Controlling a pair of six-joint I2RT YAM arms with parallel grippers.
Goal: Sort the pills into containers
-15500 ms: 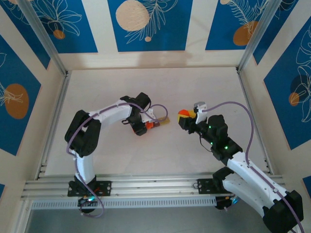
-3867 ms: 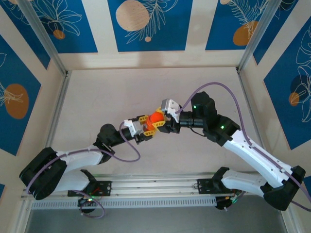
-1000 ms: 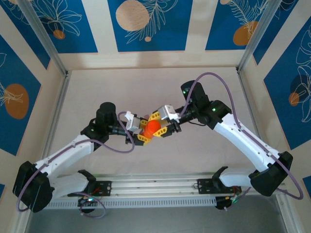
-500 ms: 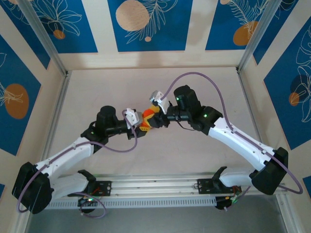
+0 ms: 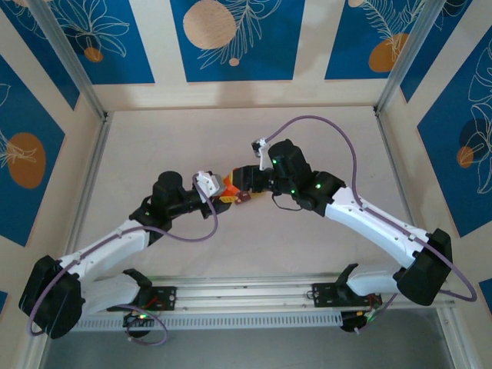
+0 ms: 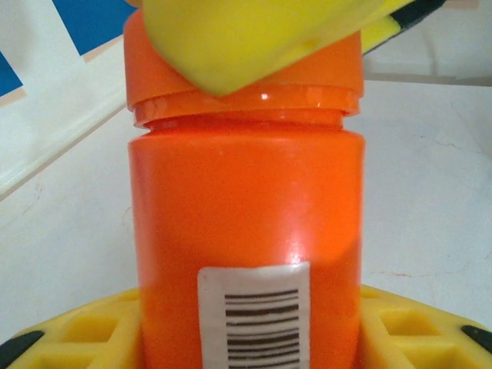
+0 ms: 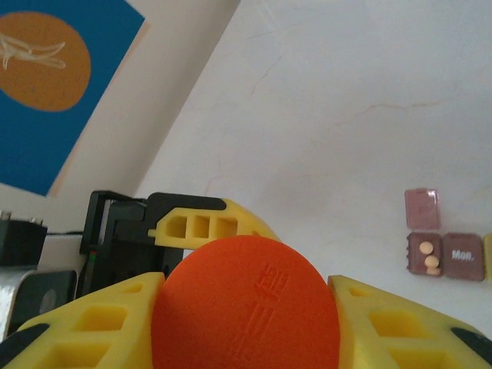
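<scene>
Left wrist: glossy orange cylindrical bottle (image 6: 246,231) snug in left claw (image 6: 246,342), round embossed cap (image 7: 246,292) snug in right claw (image 7: 246,330).

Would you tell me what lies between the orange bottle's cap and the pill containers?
Only bare table separates the cap from the containers, as the right wrist view shows.

One orange pill bottle (image 6: 246,231), with one cap (image 7: 244,304) and one barcode label (image 6: 254,315), sits between two end effectors: the left end effector (image 6: 246,342) and the right end effector (image 7: 244,330). On the tabletop (image 7: 346,115), ahead and to the right of the right end effector, lie two reddish-brown pill cells (image 7: 463,254), one flipped-open lid (image 7: 422,208) and what look like three pale pills (image 7: 431,262).
</scene>
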